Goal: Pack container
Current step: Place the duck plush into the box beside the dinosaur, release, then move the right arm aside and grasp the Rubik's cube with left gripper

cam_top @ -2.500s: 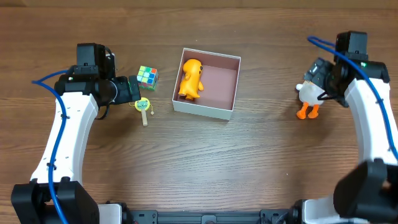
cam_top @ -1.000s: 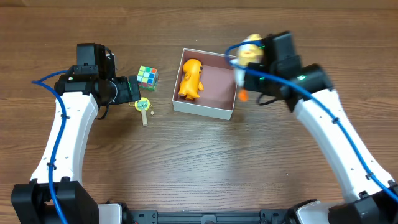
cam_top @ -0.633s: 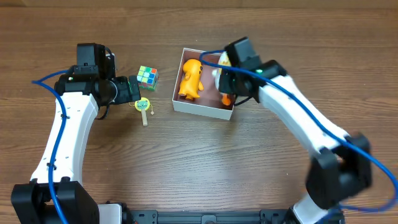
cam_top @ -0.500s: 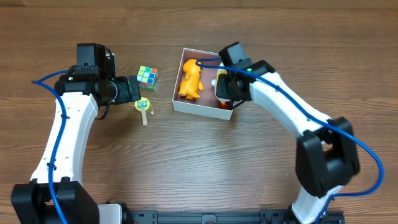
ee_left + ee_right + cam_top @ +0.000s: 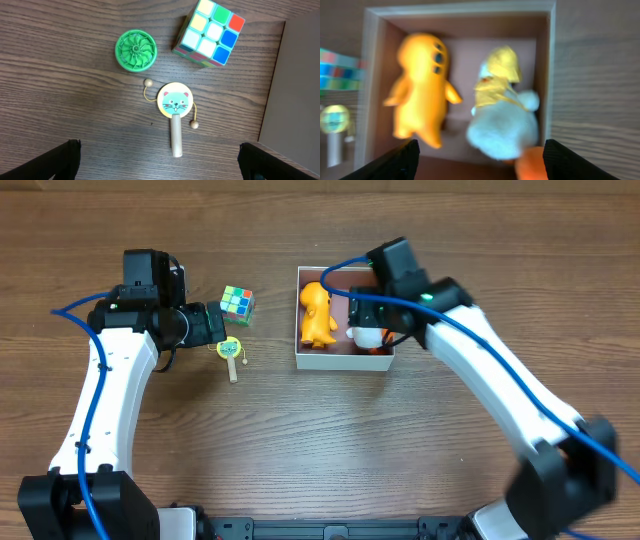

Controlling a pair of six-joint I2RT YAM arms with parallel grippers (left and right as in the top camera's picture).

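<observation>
An orange figure [image 5: 421, 90] and duck toy [image 5: 502, 120] are seen in the container [image 5: 549, 75] under the spread, seemingly empty right gripper [image 5: 480, 146]. A Rubik's cube [image 5: 210, 32] and cat-face rattle [image 5: 175, 112] are framed by the spread, empty left gripper [image 5: 159, 150].

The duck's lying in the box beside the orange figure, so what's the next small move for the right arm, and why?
Probably move the right claw away to the right, clear of the container. Its fingers stand wide apart with the white duck lying inside beside the orange figure, so nothing is gripped and lingering risks nudging them.
</observation>
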